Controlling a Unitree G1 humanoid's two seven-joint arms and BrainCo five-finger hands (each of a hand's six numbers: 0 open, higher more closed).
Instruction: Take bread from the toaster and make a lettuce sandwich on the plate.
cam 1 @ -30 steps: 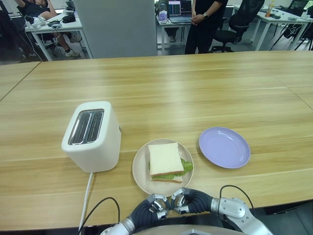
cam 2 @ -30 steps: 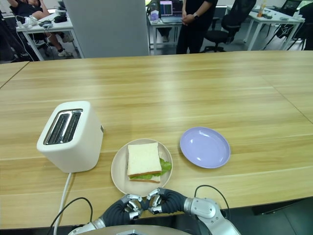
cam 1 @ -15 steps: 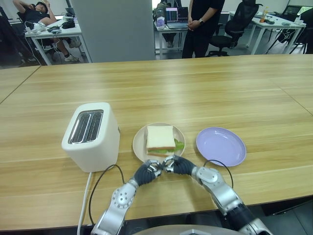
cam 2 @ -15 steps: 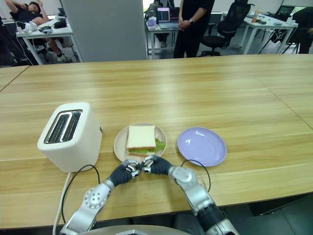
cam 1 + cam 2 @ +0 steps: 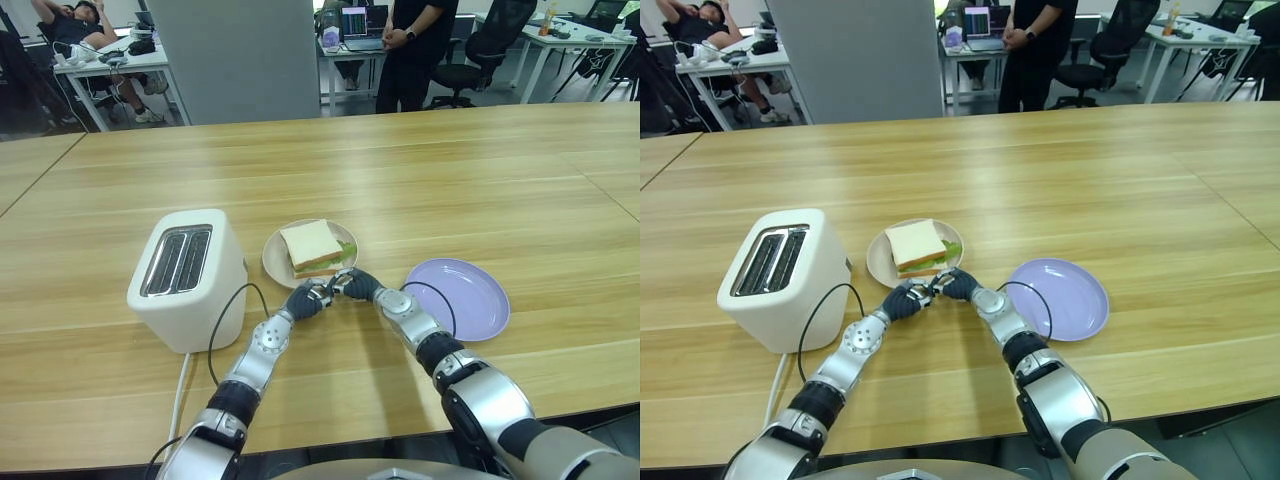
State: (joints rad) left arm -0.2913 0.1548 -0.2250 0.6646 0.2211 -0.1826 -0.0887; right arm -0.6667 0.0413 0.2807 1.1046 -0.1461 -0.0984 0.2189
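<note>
Sandwich (image 5: pixel 312 243): assembled, with bread over lettuce (image 5: pixel 345 252). It lies on the plate (image 5: pixel 272 262), just right of the toaster (image 5: pixel 186 277).
Hands: left hand (image 5: pixel 306 298) and right hand (image 5: pixel 356 283) meet knuckle to knuckle at the plate's near rim. Their fingers are curled in and clamped on nothing.
Sandwich to fingers: just beyond them and apart — the rim lies between.
Reason: you may judge the curled hands are set to nudge the plate, not grip food.
Progress: treat the build as near complete.
Purple plate (image 5: pixel 457 298): right of the right arm.
</note>
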